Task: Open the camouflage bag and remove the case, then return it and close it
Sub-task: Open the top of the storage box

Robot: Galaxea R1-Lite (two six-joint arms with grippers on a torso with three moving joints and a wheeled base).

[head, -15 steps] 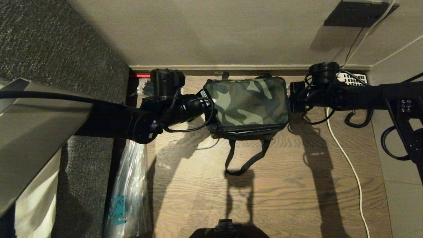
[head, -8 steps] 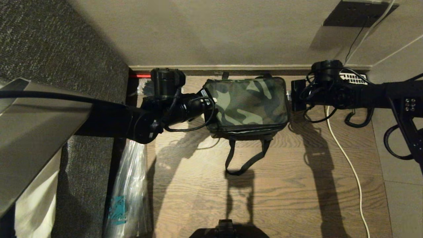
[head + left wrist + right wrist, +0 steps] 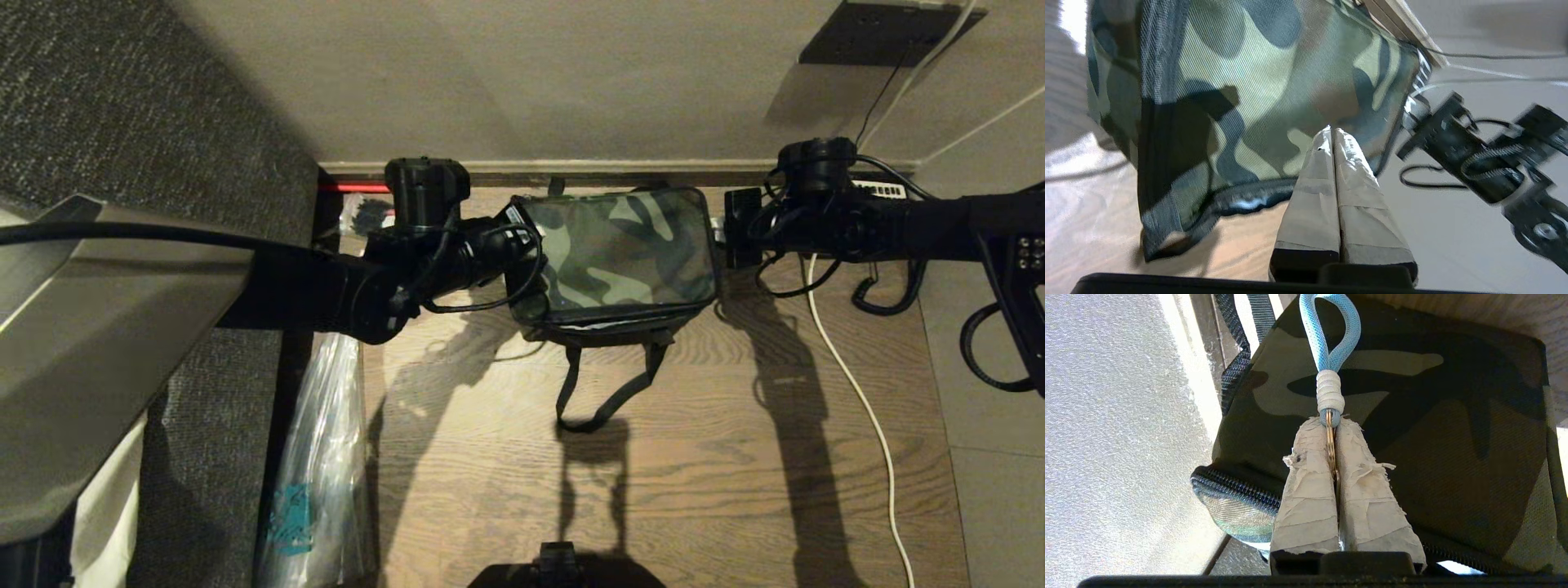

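Observation:
The camouflage bag [image 3: 624, 249] lies on the wood floor against the wall, lid on top, its black strap handle [image 3: 608, 392] trailing toward me. My right gripper [image 3: 1331, 420] is at the bag's right end [image 3: 720, 237], shut on the metal ring of the zipper pull, whose light-blue loop [image 3: 1331, 335] sticks out past the fingertips. The black zipper [image 3: 1233, 490] runs just beside the fingers. My left gripper [image 3: 1331, 130] is at the bag's left end [image 3: 518, 233], shut with nothing between its taped fingers, tips close to the camouflage fabric [image 3: 1241, 81]. The case is hidden.
A clear plastic bag [image 3: 318, 457] leans by the grey upholstered furniture [image 3: 122, 122] on the left. A white cable [image 3: 857, 392] runs along the floor at the right. A keypad device [image 3: 878, 192] sits behind my right arm. The baseboard [image 3: 571, 167] is right behind the bag.
My right gripper has closed on the zipper pull and shifted slightly right. The left arm has moved a little right and toward the wall, and the bag's top has shifted with it.

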